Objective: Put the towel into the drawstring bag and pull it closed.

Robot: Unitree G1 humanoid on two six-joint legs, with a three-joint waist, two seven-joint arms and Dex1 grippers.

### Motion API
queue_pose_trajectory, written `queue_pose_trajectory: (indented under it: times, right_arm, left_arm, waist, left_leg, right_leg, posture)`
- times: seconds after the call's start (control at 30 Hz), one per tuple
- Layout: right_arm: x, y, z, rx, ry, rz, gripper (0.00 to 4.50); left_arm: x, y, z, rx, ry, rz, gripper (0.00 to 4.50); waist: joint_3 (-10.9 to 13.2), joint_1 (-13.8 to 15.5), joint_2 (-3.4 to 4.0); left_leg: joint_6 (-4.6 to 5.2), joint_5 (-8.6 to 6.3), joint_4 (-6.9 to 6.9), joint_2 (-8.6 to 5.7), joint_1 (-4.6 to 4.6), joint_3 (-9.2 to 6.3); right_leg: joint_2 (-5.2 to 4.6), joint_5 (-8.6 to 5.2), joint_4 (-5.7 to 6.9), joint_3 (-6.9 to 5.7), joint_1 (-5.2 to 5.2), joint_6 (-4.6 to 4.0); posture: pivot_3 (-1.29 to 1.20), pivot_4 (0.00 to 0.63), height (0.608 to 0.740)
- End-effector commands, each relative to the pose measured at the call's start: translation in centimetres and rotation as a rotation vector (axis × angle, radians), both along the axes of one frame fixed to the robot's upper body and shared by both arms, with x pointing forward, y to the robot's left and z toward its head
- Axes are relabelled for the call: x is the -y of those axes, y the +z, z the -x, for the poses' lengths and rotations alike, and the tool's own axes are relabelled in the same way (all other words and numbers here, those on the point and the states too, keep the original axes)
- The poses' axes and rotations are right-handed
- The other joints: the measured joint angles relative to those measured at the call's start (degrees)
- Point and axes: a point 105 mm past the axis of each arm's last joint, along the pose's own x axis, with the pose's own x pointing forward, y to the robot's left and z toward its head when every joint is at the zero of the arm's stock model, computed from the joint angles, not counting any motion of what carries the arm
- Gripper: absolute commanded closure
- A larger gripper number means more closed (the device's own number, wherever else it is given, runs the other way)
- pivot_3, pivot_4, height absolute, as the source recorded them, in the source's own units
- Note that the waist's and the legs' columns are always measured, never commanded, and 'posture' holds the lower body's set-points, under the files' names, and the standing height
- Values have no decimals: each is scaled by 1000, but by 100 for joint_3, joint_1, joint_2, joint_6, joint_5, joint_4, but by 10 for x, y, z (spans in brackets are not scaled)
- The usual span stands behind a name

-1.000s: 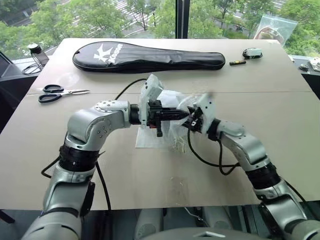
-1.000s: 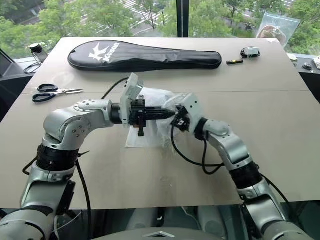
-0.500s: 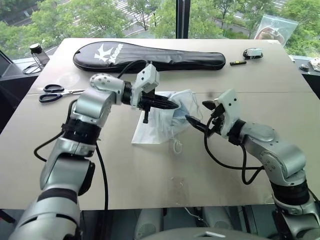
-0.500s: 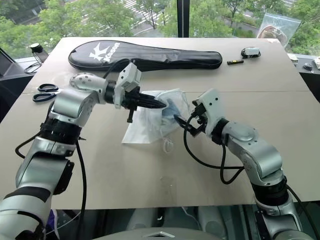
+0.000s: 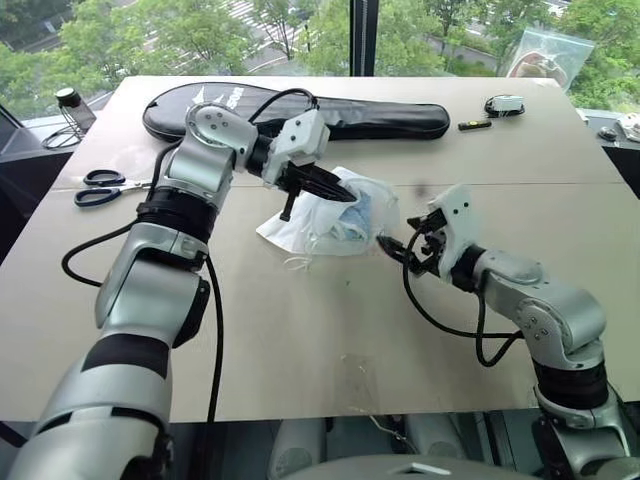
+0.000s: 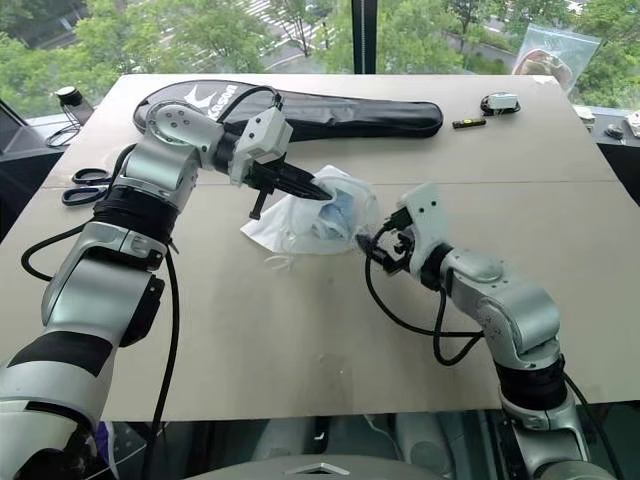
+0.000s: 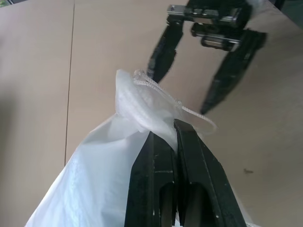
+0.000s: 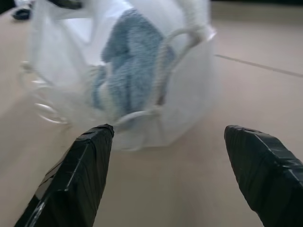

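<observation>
The white drawstring bag [image 5: 312,224] hangs tilted over the table's middle, its lower part resting on the tabletop. The light blue towel [image 8: 132,61] shows through the thin fabric inside it. My left gripper [image 5: 345,194] is shut on the bag's gathered top, and a loop of white cord [image 7: 191,111] sticks out past the fingertips. My right gripper [image 5: 397,250] stands open just to the right of the bag, with nothing between its fingers [image 8: 85,165]. A cord loop [image 8: 163,71] hangs against the bag in front of it.
A long black racket case [image 5: 380,118] lies across the far side of the table [image 5: 300,340]. Scissors [image 5: 110,185] lie at the left. A clear plastic pouch [image 5: 545,50] and small items [image 5: 505,103] sit at the far right.
My left gripper has moved toward the far side, rolling as it went, and has pulled the bag's top with it. My right gripper has opened and drawn back to the right.
</observation>
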Motion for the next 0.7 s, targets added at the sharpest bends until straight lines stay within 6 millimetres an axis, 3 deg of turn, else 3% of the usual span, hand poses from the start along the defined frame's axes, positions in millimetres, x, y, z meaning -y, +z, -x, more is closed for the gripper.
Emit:
queue_pose_trajectory:
  times: [0.03, 0.17, 0.3, 0.47, 0.5, 0.6, 0.7]
  right_arm:
    - [6, 13, 6, 22, -9, -28, 536]
    - [2, 12, 10, -12, 5, -49, 536]
    - [-6, -3, 2, -50, -33, 13, 536]
    - [-5, -4, -11, -42, -109, 9, 536]
    - [-2, -4, -13, -39, -129, 7, 1063]
    - [1, -4, -15, -31, -142, 13, 2011]
    - [3, -3, -16, -23, -144, 15, 3424]
  left_arm:
    - [2, 12, 2, 48, -30, 1, 4500]
    - [3, 11, 2, 45, -31, 10, 4500]
    - [4, 11, 3, 41, -33, 20, 4500]
    - [4, 10, 5, 36, -34, 25, 4500]
    - [4, 10, 5, 33, -33, 26, 4500]
    - [4, 10, 6, 27, -30, 30, 4500]
    - [5, 9, 6, 25, -30, 33, 4500]
  waist:
    - [0, -9, 0]
    - [0, -25, 0]
    - [0, -56, 0]
    - [0, -58, 0]
    - [0, -59, 0]
    - [0, -57, 0]
    - [0, -57, 0]
  left_leg:
    - [0, 0, 2, -1, 0, 0]
    - [0, 0, 4, -1, 0, -2]
    - [0, 0, 4, 0, 0, -2]
    - [0, 0, 4, 0, 0, -2]
    - [0, 0, 4, 0, 0, -2]
    - [0, 0, 6, 0, 0, -2]
    - [0, 0, 5, 0, 0, -2]
  right_leg:
    - [-2, 0, 0, 0, 1, 0]
    - [-1, 0, 3, -2, 1, 0]
    - [1, 0, 5, -2, 0, 0]
    - [1, 0, 6, -2, 0, 0]
    - [1, 0, 6, -1, 0, 0]
    - [0, 0, 6, -1, 0, 0]
    - [0, 0, 6, -2, 0, 0]
  posture:
    - [0, 150, 740]
    - [0, 150, 740]
    - [0, 150, 740]
    - [0, 150, 740]
    - [0, 150, 740]
    - [0, 150, 740]
    - [0, 150, 740]
